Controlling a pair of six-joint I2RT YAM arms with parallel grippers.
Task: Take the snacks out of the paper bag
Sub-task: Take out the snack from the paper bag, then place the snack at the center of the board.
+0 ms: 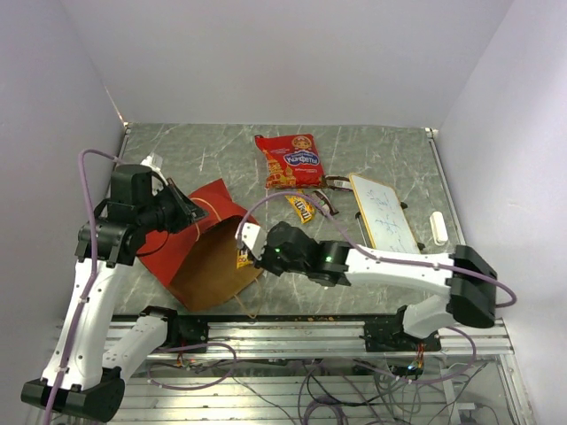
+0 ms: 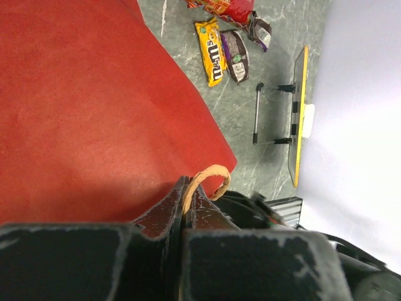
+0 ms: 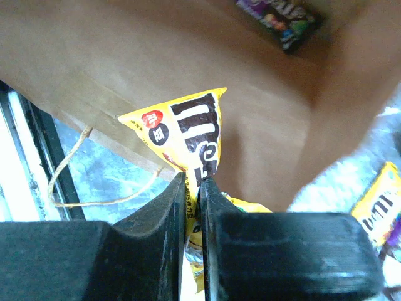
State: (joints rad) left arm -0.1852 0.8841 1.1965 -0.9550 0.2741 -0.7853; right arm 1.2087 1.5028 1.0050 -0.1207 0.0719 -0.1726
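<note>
The paper bag lies lower left of centre in the top view, with our left gripper pinched shut on its string handle. Our right gripper, nearly closed, nips only the edge of a yellow packet at the bag's mouth, so we fear it slipping. A dark wrapper deeper inside is cut off and blurred.

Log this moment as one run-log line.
left hand: shut on string handle | right hand: shut on yellow packet at paper bag mouth | inside: dark wrapper | out: red packet
</note>
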